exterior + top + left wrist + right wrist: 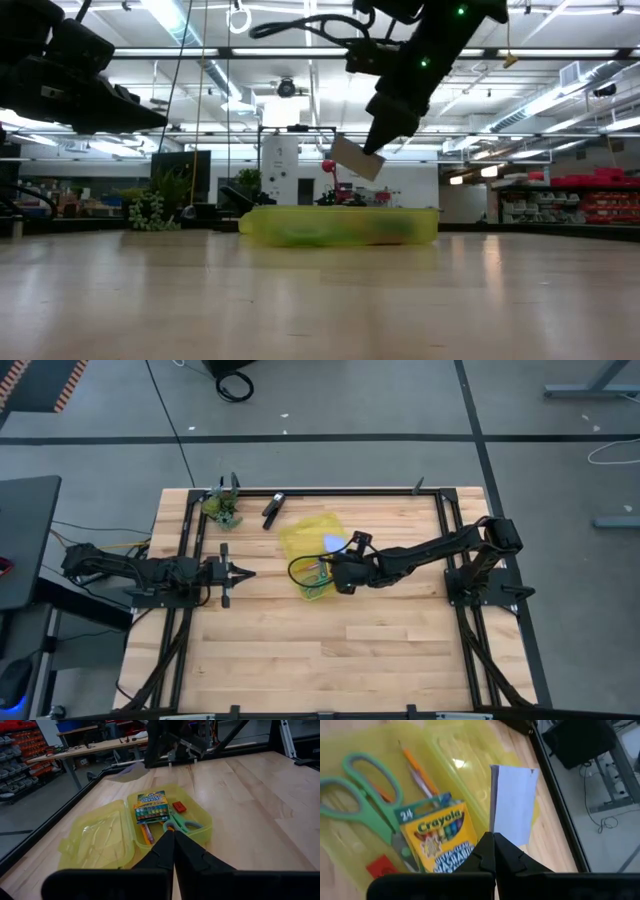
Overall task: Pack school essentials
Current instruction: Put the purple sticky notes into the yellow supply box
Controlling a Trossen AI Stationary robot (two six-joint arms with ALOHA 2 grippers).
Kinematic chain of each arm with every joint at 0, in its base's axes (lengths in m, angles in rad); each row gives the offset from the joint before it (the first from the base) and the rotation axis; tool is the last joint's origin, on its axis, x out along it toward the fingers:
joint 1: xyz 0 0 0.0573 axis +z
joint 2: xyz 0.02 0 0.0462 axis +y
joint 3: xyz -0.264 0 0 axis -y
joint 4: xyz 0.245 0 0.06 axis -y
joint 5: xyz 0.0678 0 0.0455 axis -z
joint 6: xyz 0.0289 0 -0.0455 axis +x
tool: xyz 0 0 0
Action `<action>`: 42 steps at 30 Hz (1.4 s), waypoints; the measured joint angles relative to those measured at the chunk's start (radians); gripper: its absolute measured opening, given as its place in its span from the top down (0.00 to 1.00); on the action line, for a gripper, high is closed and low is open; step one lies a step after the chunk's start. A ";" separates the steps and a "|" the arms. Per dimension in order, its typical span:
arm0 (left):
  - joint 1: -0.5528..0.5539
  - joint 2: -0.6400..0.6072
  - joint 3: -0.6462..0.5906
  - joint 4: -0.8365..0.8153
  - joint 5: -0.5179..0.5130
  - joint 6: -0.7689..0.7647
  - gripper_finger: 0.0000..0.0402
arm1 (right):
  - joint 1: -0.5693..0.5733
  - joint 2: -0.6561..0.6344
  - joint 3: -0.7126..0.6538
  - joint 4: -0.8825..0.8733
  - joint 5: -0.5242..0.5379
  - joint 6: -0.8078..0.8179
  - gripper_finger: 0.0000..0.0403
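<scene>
One right end effector (494, 851) pinches a flat pale blue notepad (512, 802); left (173, 851) closed.

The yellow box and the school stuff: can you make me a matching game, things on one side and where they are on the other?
Things:
1. pale blue notepad
2. crayon box
3. left claw
4. black clip

Places:
A. lying inside the yellow case, beside the scissors
B. on the table's far side, outside the case
C. held in the right claw, above the case
D. waiting to the left of the case, holding nothing

Pairs: 1-C, 2-A, 3-D, 4-B
</scene>
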 joint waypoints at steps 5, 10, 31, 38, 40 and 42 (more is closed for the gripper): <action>0.000 0.000 0.000 0.000 0.000 0.003 0.97 | 0.011 0.000 0.000 0.053 0.003 -0.003 1.00; 0.000 0.000 0.000 0.000 0.000 0.002 0.95 | 0.022 0.000 0.000 0.083 0.004 -0.010 1.00; 0.000 0.000 0.000 0.001 -0.003 0.003 0.95 | 0.051 0.051 0.001 0.220 -0.015 -0.022 0.99; 0.000 0.000 0.000 0.001 -0.004 0.006 0.97 | 0.056 0.066 0.000 0.291 -0.118 -0.053 0.99; 0.000 0.000 0.000 0.000 -0.005 0.005 0.97 | 0.055 0.081 0.003 0.324 -0.142 -0.055 0.99; 0.000 0.000 0.000 0.001 -0.007 0.005 0.95 | 0.055 0.096 0.000 0.317 -0.156 -0.060 0.99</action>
